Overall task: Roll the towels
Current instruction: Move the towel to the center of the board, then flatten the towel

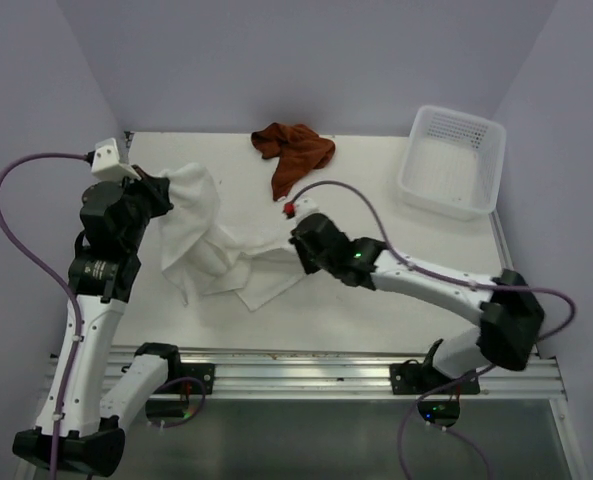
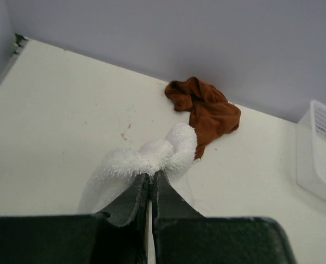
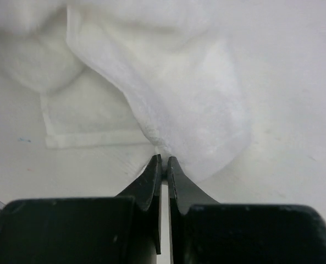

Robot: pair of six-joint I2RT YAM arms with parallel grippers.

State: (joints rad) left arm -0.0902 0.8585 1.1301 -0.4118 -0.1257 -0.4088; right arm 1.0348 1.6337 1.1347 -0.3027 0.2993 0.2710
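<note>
Top external view: left of the basket point(image 1: 408, 150), the white towel point(image 1: 208, 250) sags lengthwise between 2 grips, left end effector point(image 1: 166, 193) clamped on the end farthest from the basket, right end effector point(image 1: 294, 242) clamped on the nearest.

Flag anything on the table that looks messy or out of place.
The brown towel lies crumpled in a heap at the table's far edge, neither flat nor rolled. The white towel is bunched and twisted, pinched by the left gripper on one side and the right gripper on the other. Nothing looks spilled or damaged.
</note>
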